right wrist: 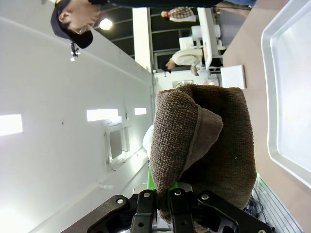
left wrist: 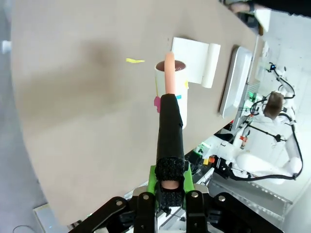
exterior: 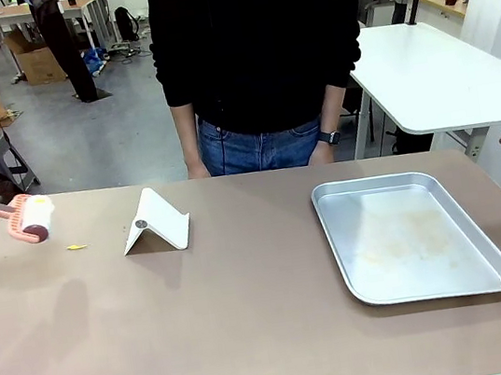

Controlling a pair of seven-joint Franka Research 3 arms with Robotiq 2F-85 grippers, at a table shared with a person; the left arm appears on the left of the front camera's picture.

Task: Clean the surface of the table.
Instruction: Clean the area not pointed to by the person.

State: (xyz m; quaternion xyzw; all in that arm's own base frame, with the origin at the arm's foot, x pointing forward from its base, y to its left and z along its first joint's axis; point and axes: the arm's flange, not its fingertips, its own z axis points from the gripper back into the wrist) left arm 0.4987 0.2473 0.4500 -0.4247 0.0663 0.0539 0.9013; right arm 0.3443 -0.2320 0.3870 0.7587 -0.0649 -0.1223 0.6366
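Gripping a lint roller (exterior: pixel 36 216), left hand (left wrist: pixel 170 177) hangs over the table (exterior: pixel 250 310); right hand (right wrist: pixel 168 188) clamps brown towel (right wrist: pixel 214 136).

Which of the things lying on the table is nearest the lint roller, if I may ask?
The small yellow scrap, just beside the lint roller; the white folded stand and metal tray lie farther right.

Grey floor (exterior: pixel 121 141), white-topped table (exterior: pixel 432 75) on metal legs at right, cardboard box (exterior: pixel 41 60) far back left
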